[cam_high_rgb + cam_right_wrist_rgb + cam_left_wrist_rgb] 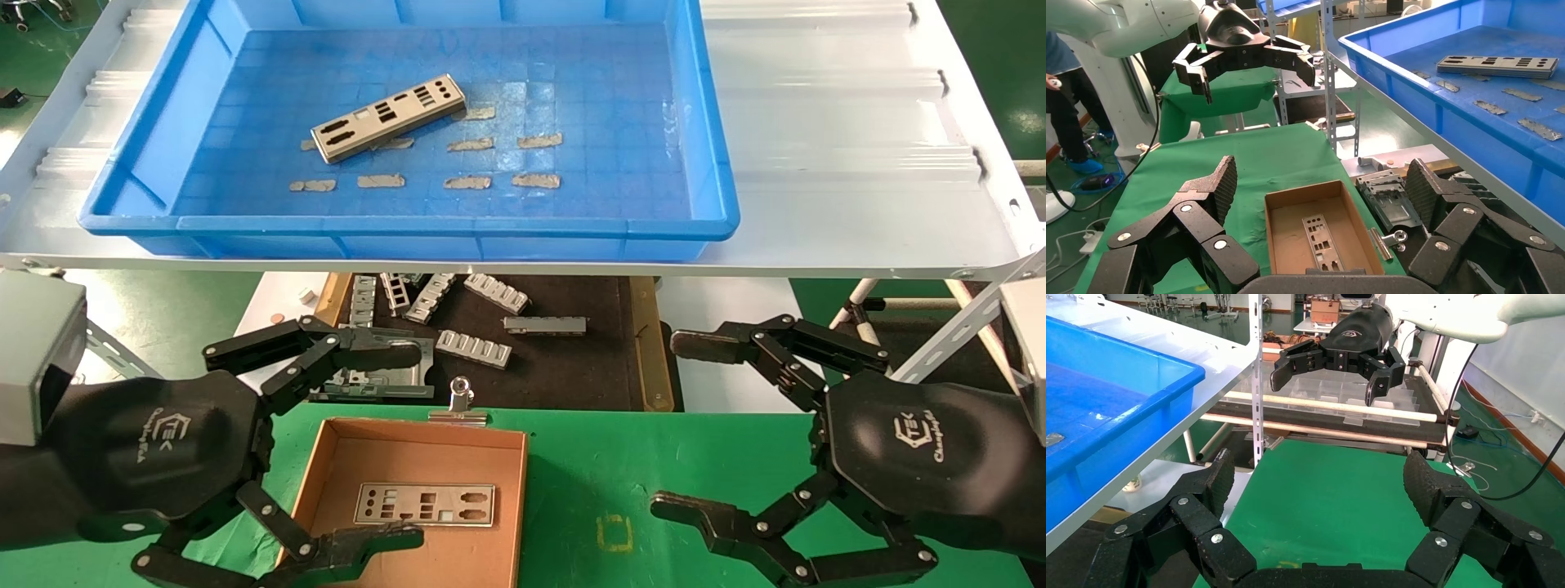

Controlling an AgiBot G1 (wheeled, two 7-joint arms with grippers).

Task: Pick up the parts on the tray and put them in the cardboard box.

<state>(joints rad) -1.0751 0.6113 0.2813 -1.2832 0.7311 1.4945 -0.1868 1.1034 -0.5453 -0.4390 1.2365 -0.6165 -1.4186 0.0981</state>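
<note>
One part [389,119] lies tilted on the grid floor of the blue tray [711,155], toward its left half, among beige tape scraps [468,181]; a second part [426,504] lies flat on the floor of the cardboard box [507,523], which sits on the green mat [588,465] with a binder clip [460,403] at its 12 o'clock edge. The left gripper [413,445] hovers over the box's left side with its fingers spread wide and empty, the boxed part just at 3 o'clock of it and the tray part far off at 12 o'clock. The right gripper [674,425] hangs equally wide apart and empty over the mat, at 3 o'clock of the box. Ribbed grey brackets [474,347] lie on the dark board [572,367] beneath the shelf.
</note>
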